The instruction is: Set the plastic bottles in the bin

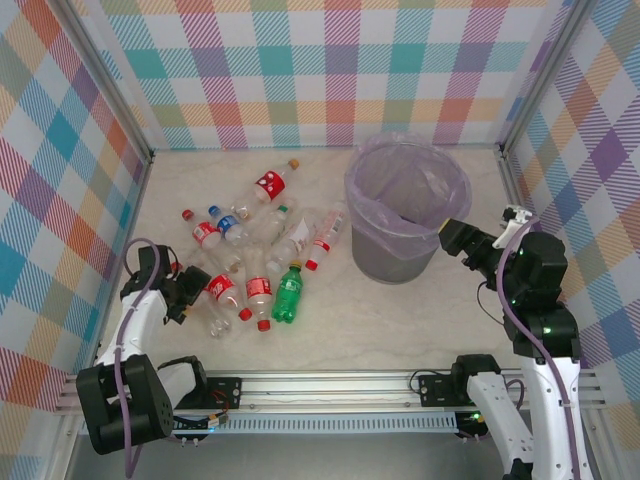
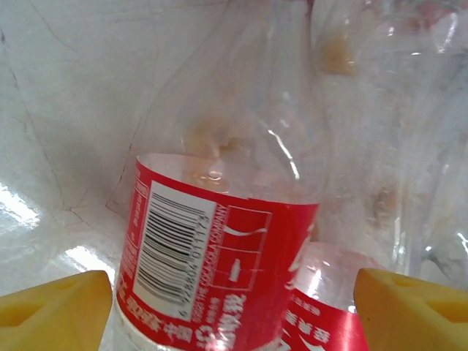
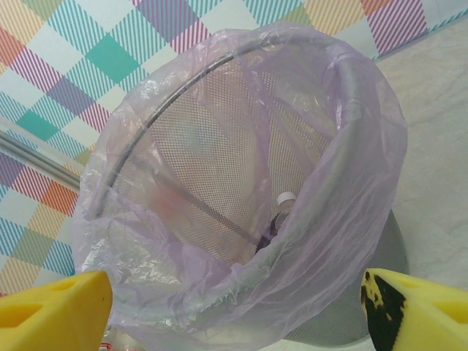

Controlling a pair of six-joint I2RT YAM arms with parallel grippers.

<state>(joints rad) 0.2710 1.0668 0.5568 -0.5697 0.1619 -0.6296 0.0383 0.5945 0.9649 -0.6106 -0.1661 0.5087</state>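
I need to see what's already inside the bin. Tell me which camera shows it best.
Right wrist: it looks straight into the bin, where a white-capped bottle shows. The top view shows the whole bin small, its inside dim. The left wrist faces a red-labelled bottle.

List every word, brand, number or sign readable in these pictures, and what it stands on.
"COCA-COLA COMPANY": sideways beside the barcode on the red label of the clear bottle.
Barcode digits: "6 928804 011173", on the same label.
Characters along the label's lower edge: cut off, unreadable.
Bottle labels seen from above: too small to read.
Bin: no text.
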